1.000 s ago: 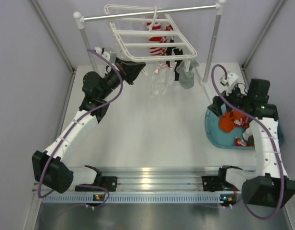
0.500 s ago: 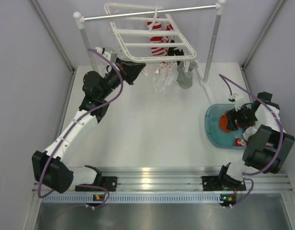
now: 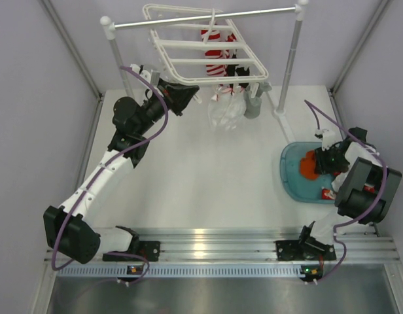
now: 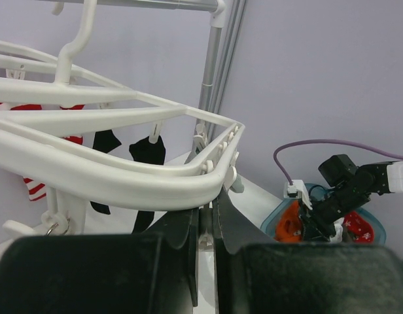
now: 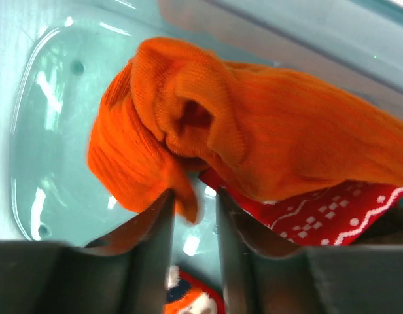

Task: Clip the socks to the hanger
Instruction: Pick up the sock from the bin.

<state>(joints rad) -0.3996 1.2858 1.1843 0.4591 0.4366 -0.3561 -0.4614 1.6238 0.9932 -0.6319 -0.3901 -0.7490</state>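
The white hanger (image 3: 208, 62) hangs from the rail with red-and-white striped (image 3: 214, 46), black (image 3: 241, 69), white (image 3: 226, 111) and grey (image 3: 252, 108) socks on it. My left gripper (image 4: 206, 216) is shut on a small white clip (image 4: 203, 239) under the hanger's corner (image 4: 218, 170). My right gripper (image 5: 193, 196) reaches down into the teal tray (image 5: 51, 131). Its jaws stand narrow around a hanging fold of the orange sock (image 5: 254, 131). The fold touches the left finger (image 5: 152, 229), and a gap shows beside the right one.
A red patterned sock (image 5: 319, 216) lies under the orange one, and another small sock (image 5: 188, 297) lies nearer in the tray (image 3: 288, 176). The silver rail (image 3: 208, 17) rests on two white posts (image 3: 292, 59) at the back. Walls close both sides.
My right arm has dropped into the tray and its jaws have narrowed from wide open around the orange sock. The hanging white and grey socks swayed a little. The left arm stayed put.
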